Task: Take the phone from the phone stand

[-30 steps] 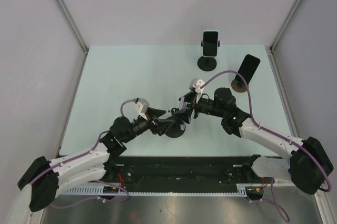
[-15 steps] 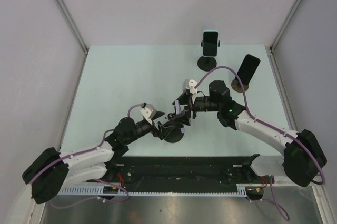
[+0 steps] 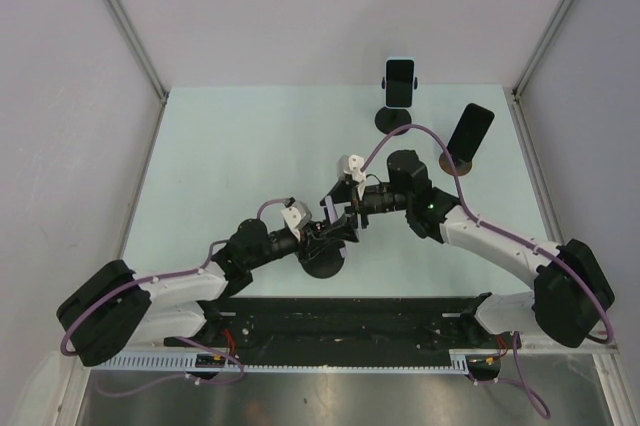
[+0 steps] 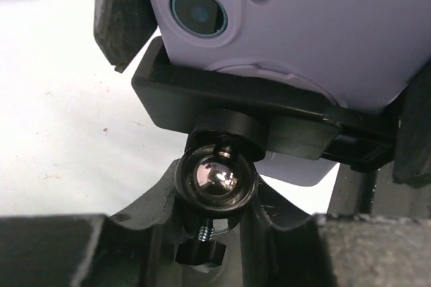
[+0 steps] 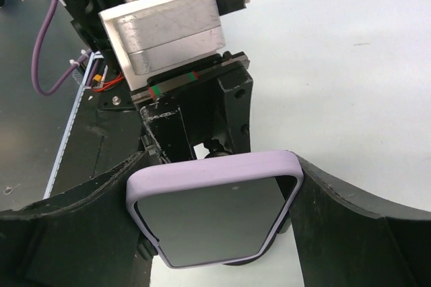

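Teamwork shot, one arm per job
We see the left gripper (image 3: 320, 236) closed around the phone stand (image 3: 322, 266) below its ball joint (image 4: 215, 176), probably to pin it down, while the right gripper (image 3: 338, 208) squeezes the lilac phone (image 5: 215, 226) by its side edges, so the phone sits between those fingers, not yet out of the clamp (image 4: 229, 102).

Your left arm (image 3: 175, 288) and right arm (image 3: 500, 249) wear white shells between bulky black joint housings, each trailing a purple cable (image 3: 412, 129) to a white wrist camera (image 3: 350, 164), a green light (image 3: 431, 210) on the right, and the left gripper (image 5: 202, 140) shows a silver block (image 5: 168, 31) marked red and green over scuffed black fingers (image 5: 232, 108).
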You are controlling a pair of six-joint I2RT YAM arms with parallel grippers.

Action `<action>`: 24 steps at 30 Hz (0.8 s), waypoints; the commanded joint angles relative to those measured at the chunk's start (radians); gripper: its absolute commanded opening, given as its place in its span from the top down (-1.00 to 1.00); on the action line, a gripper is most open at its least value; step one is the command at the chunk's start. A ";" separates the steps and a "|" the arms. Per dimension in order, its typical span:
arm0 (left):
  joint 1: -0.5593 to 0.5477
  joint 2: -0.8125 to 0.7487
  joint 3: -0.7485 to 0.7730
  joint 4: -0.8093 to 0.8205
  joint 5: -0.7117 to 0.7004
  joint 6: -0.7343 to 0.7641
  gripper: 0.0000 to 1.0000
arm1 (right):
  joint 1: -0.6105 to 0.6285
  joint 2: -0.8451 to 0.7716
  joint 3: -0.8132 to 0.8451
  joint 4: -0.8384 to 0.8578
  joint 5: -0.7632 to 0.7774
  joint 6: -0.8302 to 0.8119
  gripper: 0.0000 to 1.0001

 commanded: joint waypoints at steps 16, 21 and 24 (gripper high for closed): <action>-0.129 -0.080 0.009 0.054 -0.429 -0.023 0.99 | 0.113 -0.286 0.043 -0.168 0.628 0.152 -0.99; -0.152 -0.079 0.023 0.051 -0.520 -0.062 0.99 | 0.243 -0.310 0.043 -0.185 0.943 0.169 -1.00; -0.174 -0.077 0.031 0.048 -0.564 -0.068 0.99 | 0.315 -0.285 0.043 -0.179 1.097 0.171 -0.98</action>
